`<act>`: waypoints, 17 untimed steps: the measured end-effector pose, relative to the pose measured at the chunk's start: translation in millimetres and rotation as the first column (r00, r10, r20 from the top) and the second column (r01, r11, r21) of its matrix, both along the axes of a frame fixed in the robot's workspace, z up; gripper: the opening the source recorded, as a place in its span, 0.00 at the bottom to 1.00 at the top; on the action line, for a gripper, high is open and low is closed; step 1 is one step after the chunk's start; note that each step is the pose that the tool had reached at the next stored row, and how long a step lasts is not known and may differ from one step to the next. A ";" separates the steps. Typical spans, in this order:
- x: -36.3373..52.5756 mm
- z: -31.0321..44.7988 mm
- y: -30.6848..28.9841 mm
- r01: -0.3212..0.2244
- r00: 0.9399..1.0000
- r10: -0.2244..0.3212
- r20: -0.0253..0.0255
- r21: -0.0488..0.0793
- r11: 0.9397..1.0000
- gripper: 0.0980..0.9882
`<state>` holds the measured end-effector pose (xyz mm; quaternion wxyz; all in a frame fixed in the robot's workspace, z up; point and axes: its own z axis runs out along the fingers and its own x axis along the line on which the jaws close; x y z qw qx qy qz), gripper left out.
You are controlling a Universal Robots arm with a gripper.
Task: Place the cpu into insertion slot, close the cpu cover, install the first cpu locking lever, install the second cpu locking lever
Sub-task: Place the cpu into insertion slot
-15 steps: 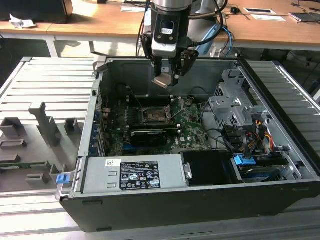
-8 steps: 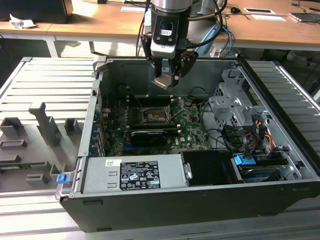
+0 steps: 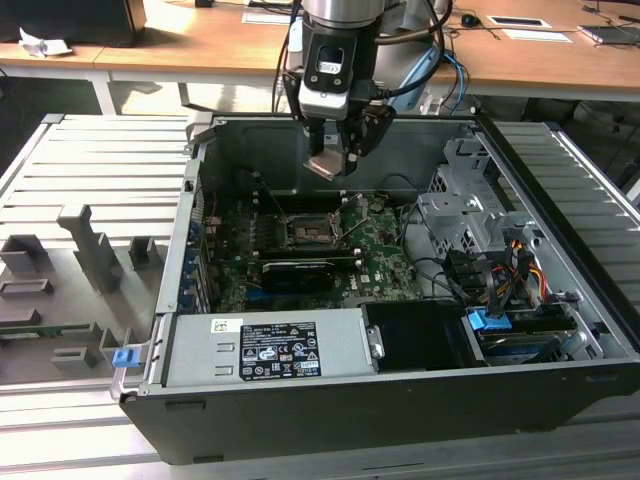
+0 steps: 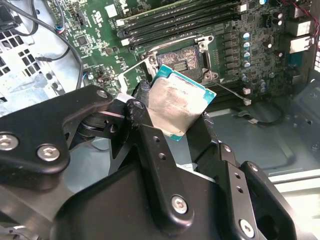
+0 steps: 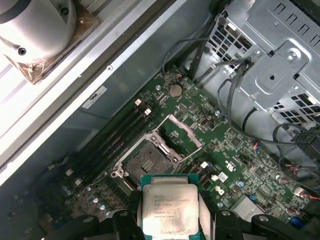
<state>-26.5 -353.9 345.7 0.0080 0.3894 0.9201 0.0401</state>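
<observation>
- Where was your chip?
- Your gripper held the chip tight by 2 opposite edges, high over the open computer case.
- And the socket?
- The socket on the green board was below the chip, well apart. Its cover was folded open beside it.

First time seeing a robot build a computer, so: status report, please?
Tool shut on the cpu, hovering above the motherboard. Insertion slot bare, cpu cover raised. Nothing seen in the way.
</observation>
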 end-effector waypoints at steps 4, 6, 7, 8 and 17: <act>0.0 -1.6 0.0 0.016 1.000 -0.016 0.000 -0.002 1.000 0.49; 0.0 -2.5 0.0 0.028 1.000 -0.028 0.000 -0.002 1.000 0.49; 0.0 -3.0 0.0 0.035 0.999 -0.035 0.000 -0.002 0.999 0.49; 0.0 -3.6 0.0 0.043 0.999 -0.043 0.000 -0.002 0.999 0.49; 0.0 -8.2 0.0 0.104 0.995 -0.104 0.000 -0.004 0.995 0.49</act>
